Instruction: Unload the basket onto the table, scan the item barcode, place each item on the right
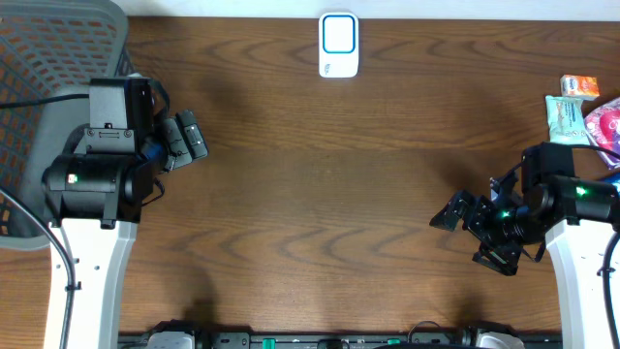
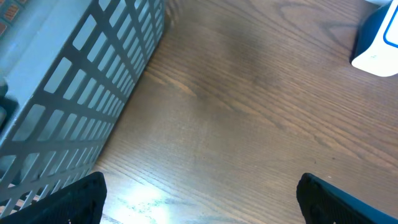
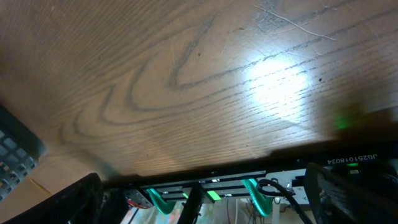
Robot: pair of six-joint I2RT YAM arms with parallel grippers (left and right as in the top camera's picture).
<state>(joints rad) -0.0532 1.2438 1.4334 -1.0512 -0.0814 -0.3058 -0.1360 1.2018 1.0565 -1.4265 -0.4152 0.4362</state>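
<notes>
Nearest the viewer, the right gripper (image 1: 463,238) is hovering over the brown wood-grain table (image 1: 320,194), well in front of and to the right of the white rectangular plastic scanner with a blue-framed face (image 1: 338,44). Its two black fingers are standing wide apart, gripping nothing.

Farther back, the left gripper (image 1: 194,137) is sitting to the scanner's front left, its black fingers also spread wide and empty.

Farther still, to the right of the scanner at the table's edge, a cluster of small items is lying well apart from both grippers. It includes a mint-green soft packet (image 1: 564,116), a glossy pink pack with a round pattern (image 1: 605,126) just beside it, and a small orange and white box (image 1: 579,86) just behind.

To the left of the scanner, a grey plastic lattice basket (image 1: 58,48) is standing beside the left arm.

The scanner itself is lying flat near the table's far edge, with nothing touching it. The table surface is showing smooth, glossy grain with patches of glare.
</notes>
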